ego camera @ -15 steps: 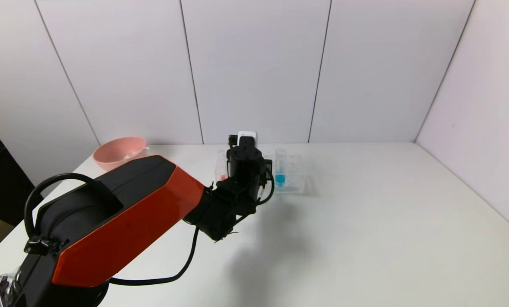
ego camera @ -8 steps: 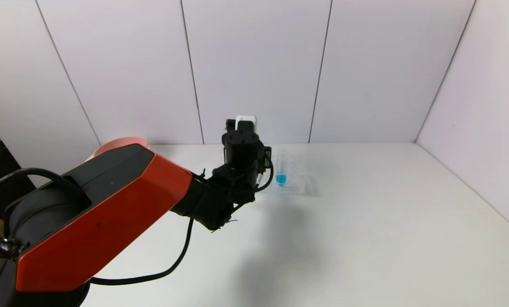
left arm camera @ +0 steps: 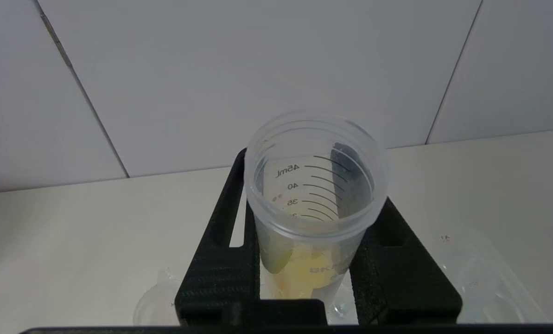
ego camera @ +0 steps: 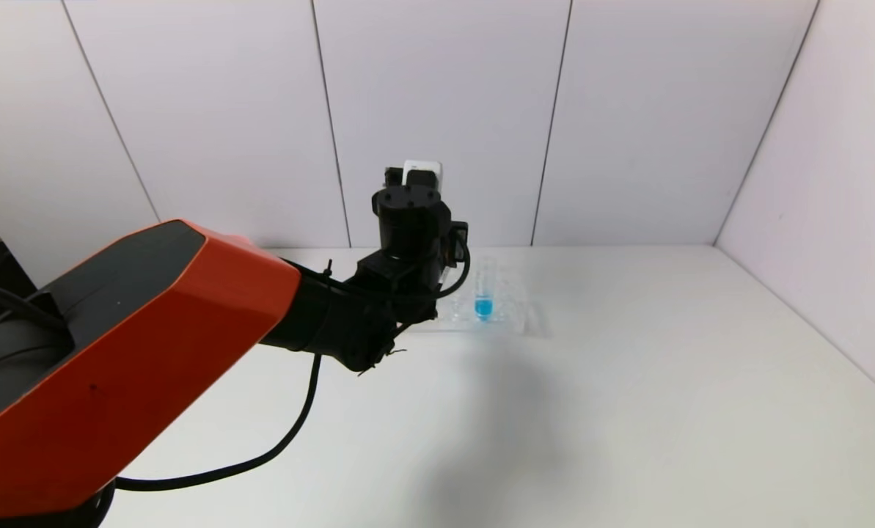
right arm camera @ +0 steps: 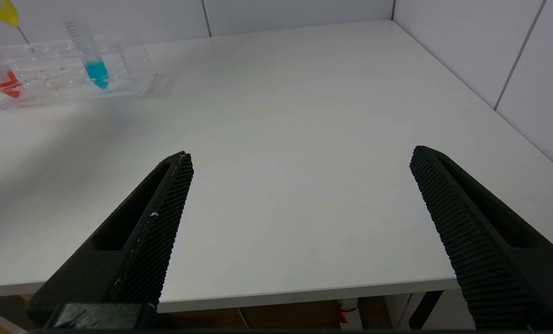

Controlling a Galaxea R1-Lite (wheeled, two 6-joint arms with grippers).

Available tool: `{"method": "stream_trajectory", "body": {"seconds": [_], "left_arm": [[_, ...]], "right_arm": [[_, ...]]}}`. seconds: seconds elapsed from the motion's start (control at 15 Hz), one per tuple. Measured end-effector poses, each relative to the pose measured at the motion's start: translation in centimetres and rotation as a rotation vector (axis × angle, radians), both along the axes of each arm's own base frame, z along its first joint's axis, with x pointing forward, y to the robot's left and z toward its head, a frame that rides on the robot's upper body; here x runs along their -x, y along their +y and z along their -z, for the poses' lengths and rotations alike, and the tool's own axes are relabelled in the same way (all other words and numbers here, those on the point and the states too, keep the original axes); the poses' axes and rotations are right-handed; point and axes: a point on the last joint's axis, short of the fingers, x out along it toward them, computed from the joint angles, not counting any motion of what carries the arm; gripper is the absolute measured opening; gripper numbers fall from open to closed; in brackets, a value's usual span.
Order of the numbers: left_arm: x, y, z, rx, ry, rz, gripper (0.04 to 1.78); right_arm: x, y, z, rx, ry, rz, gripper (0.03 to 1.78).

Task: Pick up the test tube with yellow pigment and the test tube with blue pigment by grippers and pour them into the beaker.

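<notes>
My left gripper [left arm camera: 311,185] is shut on the test tube with yellow pigment [left arm camera: 304,269] and holds it upright, above the tube rack. In the head view only the back of the left gripper [ego camera: 411,220] shows, and it hides the tube. The tube's yellow tip [right arm camera: 3,11] shows in the right wrist view. The test tube with blue pigment [ego camera: 484,292] stands in the clear rack [ego camera: 514,314]; it also shows in the right wrist view [right arm camera: 91,55]. The rack stands below, beside the left fingers. My right gripper [right arm camera: 299,155] is open and empty over the table's front edge.
A red-liquid tube [right arm camera: 3,74] stands in the rack [right arm camera: 128,69], left of the blue one. White wall panels close the back and the right side of the white table [ego camera: 628,411]. The left arm's orange shell [ego camera: 129,352] blocks the table's left part.
My left arm has risen and lifted its gripper above the rack. Its orange shell now covers the pink bowl. The blue tube has not moved.
</notes>
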Motion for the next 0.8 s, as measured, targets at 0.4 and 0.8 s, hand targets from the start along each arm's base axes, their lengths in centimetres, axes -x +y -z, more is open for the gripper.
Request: {"method": "stream_trajectory", "body": {"seconds": [0.4,0.8], "left_arm": [[1.9,1.4,-4.1,0.008,0.000,0.007,0.54],[2.9,8.1,-8.2,0.004,0.046,-0.011,0.54]], "right_arm": [[0.0,0.0,0.0,0.000,0.000,0.000,1.71],[0.0,0.0,0.0,0.000,0.000,0.000,1.71]]}}
